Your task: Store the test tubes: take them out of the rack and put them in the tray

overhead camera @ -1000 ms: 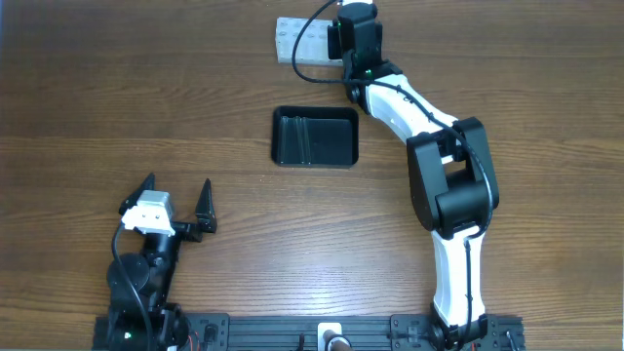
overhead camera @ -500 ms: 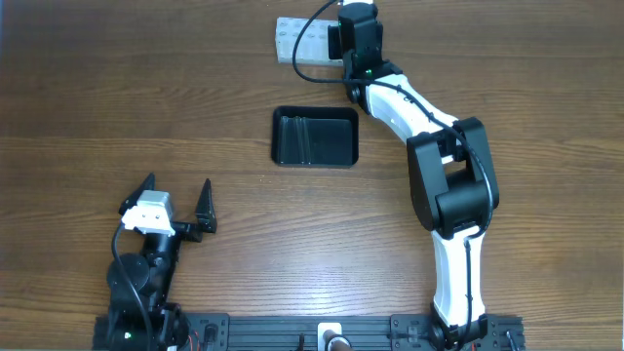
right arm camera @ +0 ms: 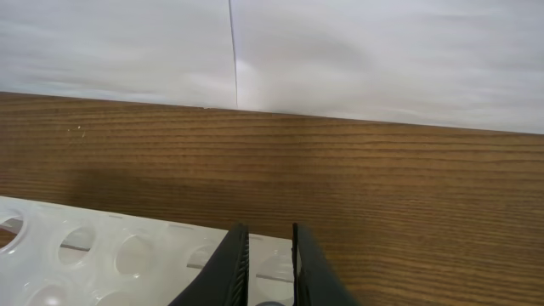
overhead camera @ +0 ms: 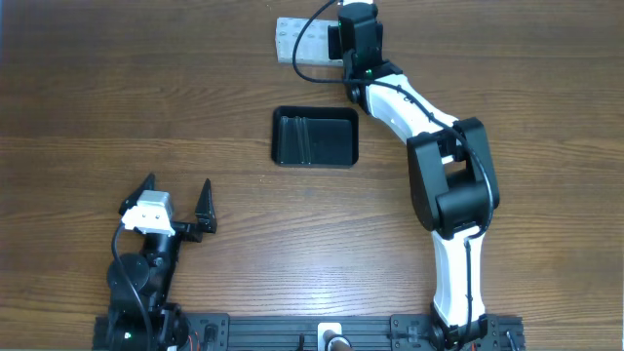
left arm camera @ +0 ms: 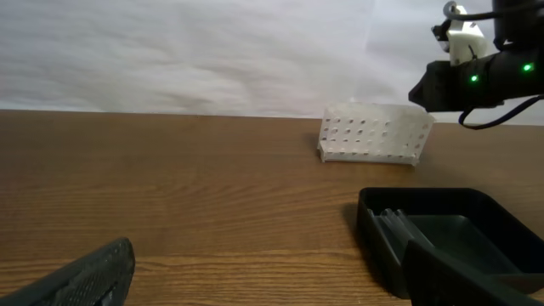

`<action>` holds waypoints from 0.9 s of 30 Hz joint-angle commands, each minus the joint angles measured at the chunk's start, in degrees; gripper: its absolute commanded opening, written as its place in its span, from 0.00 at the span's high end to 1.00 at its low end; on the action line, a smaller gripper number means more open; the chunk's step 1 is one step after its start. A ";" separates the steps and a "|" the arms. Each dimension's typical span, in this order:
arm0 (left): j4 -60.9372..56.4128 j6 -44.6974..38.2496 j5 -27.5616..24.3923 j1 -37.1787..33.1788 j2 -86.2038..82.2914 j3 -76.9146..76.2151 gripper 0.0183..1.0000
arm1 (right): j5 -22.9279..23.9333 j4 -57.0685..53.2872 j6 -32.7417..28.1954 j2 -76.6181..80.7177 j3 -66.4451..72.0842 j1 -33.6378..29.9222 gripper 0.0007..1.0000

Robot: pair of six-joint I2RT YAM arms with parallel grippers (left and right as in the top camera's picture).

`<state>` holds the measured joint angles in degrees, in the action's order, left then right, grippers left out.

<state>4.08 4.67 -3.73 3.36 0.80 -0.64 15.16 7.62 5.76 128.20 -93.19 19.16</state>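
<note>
**Top view.** The white rack (overhead camera: 297, 44) stands at the upper centre of the wooden tabletop (overhead camera: 117, 97). The black tray (overhead camera: 336, 141) lies just below it in the frame, apart from it. Lengthwise ridges (overhead camera: 304, 132) show in the tray's left part. Whether they are tubes or moulding cannot be told. The right gripper (overhead camera: 338, 44) sits over the rack's right end. The left gripper (overhead camera: 177, 180) is at the lower left, well apart from the rack and tray, with its jaws released and spread wide.

**Left wrist view.** The left gripper (left arm camera: 269, 246) has its jaws wide apart with bare tabletop between them. The rack (left arm camera: 374, 134) stands upright at centre right. The tray (left arm camera: 425, 194) lies at the lower right, with the ridges (left arm camera: 393, 223) along its left inner side. The right arm (left arm camera: 489, 68) is at the upper right, above the rack's right end.

**Right wrist view.** The right gripper (right arm camera: 268, 228) is directly above the rack (right arm camera: 110, 255), which fills the lower left. Its jaws are drawn nearly together, leaving a narrow slit. A small grey shape (right arm camera: 272, 302) sits in the slit at the bottom edge, too little of it showing to identify. Beyond it lies tabletop (right arm camera: 382, 178), then a white backdrop (right arm camera: 382, 59).
</note>
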 commanded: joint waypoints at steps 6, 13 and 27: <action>0.07 -0.85 -0.74 -0.37 -0.42 0.31 0.00 | 0.90 0.33 -0.07 -17.77 -1.44 -0.31 0.99; 0.07 -0.85 -0.74 -0.37 -0.42 0.31 0.00 | 2.51 -10.67 1.79 -29.20 -1.44 1.33 0.99; 0.07 -0.85 -0.74 -0.37 -0.42 0.31 0.00 | -2.21 -48.35 17.49 -31.36 6.19 9.84 0.99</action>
<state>4.08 4.69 -3.73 3.33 0.80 -0.64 14.17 -41.04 18.04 95.59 -90.80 27.99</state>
